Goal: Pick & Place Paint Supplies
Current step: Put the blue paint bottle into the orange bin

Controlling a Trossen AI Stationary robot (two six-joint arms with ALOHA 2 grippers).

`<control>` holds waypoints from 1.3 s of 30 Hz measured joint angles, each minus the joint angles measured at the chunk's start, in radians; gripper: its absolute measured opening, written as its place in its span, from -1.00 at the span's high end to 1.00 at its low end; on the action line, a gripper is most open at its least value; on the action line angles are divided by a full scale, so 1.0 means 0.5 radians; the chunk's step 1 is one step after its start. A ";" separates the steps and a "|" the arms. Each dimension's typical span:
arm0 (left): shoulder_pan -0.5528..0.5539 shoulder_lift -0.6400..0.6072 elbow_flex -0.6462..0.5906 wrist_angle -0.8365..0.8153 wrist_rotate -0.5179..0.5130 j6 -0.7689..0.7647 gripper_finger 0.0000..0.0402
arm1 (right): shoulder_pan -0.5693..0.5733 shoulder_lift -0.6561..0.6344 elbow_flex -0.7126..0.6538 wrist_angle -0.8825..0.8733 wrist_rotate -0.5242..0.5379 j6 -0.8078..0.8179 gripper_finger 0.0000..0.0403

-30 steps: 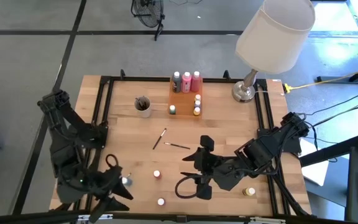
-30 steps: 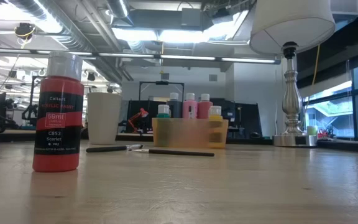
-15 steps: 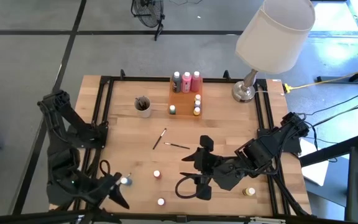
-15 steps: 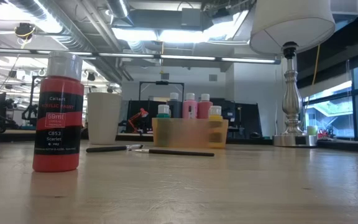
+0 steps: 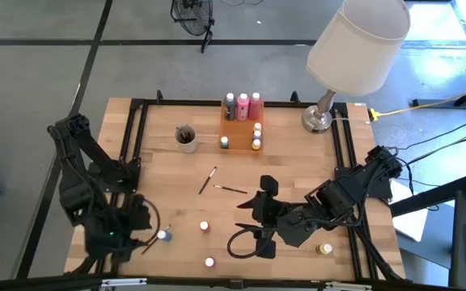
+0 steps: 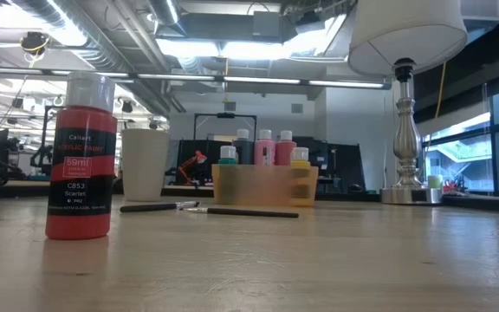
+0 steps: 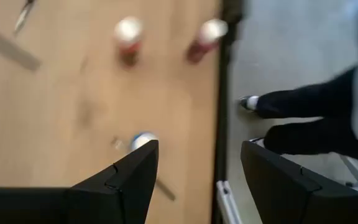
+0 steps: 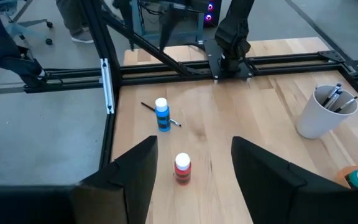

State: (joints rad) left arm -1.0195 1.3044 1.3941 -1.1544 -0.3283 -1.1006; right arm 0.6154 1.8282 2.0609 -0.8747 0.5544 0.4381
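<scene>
The left hand [image 7: 194, 180], fingers spread and empty, hangs over the surface's [image 5: 298, 166] near left corner beside a blue paint pot [image 5: 163, 235] (standing upright), while the right hand [image 8: 191, 171] waits, spread, near centre.

Four small pots stand loose: a blue pot [image 5: 162, 235] just beside the left gripper [image 7: 199, 144], two red pots [image 5: 204, 227] between the grippers, and a yellow pot [image 5: 324, 250] near the right gripper [image 8: 194, 140]. Well beyond both grippers stand three tall bottles [image 5: 243, 105] and seemingly four more tiny pots [image 5: 256, 144]. Two brushes [image 5: 231, 189] lie between.
</scene>
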 joint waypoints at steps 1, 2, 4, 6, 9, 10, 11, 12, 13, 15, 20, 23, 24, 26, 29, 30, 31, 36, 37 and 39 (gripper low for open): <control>0.030 0.004 0.000 -0.050 0.030 -0.073 -0.13 | -0.006 0.000 0.000 -0.006 0.000 -0.001 -0.03; 0.053 0.011 0.000 -0.076 0.051 -0.137 -0.13 | -0.013 0.000 0.000 -0.012 0.000 -0.001 -0.03; 0.087 0.020 0.000 -0.064 0.061 -0.212 -0.13 | -0.026 0.000 0.000 -0.020 0.000 -0.001 -0.03; 0.105 0.023 0.000 -0.013 0.067 -0.247 -0.13 | -0.040 0.000 0.000 -0.032 0.000 -0.001 -0.03; 0.109 0.023 0.000 0.051 0.063 -0.281 -0.13 | -0.052 -0.001 0.000 -0.046 0.000 -0.001 -0.03; 0.109 0.023 0.000 0.070 0.060 -0.288 -0.13 | -0.053 -0.001 0.000 -0.046 0.000 -0.001 -0.03; 0.109 0.023 0.000 0.073 0.057 -0.293 -0.13 | -0.053 -0.001 0.000 -0.048 0.000 -0.001 -0.03; 0.109 0.023 0.000 0.069 0.058 -0.308 -0.13 | -0.053 -0.001 0.000 -0.052 0.000 -0.001 -0.03; 0.109 0.023 0.000 0.070 0.060 -0.335 -0.13 | -0.053 -0.001 0.000 -0.053 0.000 -0.001 -0.03; 0.109 0.023 0.000 0.069 0.061 -0.355 -0.13 | -0.052 -0.001 0.000 -0.053 0.000 -0.001 -0.03; 0.110 0.024 0.000 0.056 0.136 -0.391 -0.13 | -0.061 -0.001 0.000 -0.052 0.000 -0.001 -0.03; 0.110 0.033 0.000 -0.015 0.255 -0.406 -0.12 | -0.079 0.002 0.000 -0.049 0.000 -0.001 -0.03; 0.110 0.034 0.000 -0.055 0.285 -0.401 -0.12 | -0.083 0.005 0.000 -0.048 0.001 0.000 -0.03; 0.110 0.033 0.000 -0.133 0.317 -0.334 -0.13 | -0.096 0.012 0.000 -0.045 -0.005 0.000 -0.03; 0.110 0.049 0.000 -0.254 0.278 -0.049 -0.12 | -0.109 0.033 0.001 -0.025 -0.012 0.000 -0.03; 0.110 0.062 0.000 -0.288 0.244 0.069 -0.12 | -0.109 0.035 0.001 -0.025 -0.016 0.001 -0.03; 0.110 0.079 0.000 -0.335 0.216 0.168 -0.12 | -0.111 0.035 0.001 -0.024 -0.016 0.000 -0.03; 0.150 0.225 0.000 -0.558 0.186 0.406 -0.11 | -0.116 0.044 0.002 -0.024 -0.015 0.000 -0.03; 0.157 0.267 -0.001 -0.571 0.191 0.478 -0.11 | -0.116 0.044 0.002 -0.024 -0.015 -0.001 -0.03; 0.163 0.344 -0.001 -0.566 0.207 0.681 -0.11 | -0.115 0.043 0.002 -0.023 -0.015 -0.007 -0.03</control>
State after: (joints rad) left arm -0.9382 1.4763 1.3937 -1.4376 -0.2249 -0.7602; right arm 0.5576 1.8500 2.0617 -0.8864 0.5468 0.4347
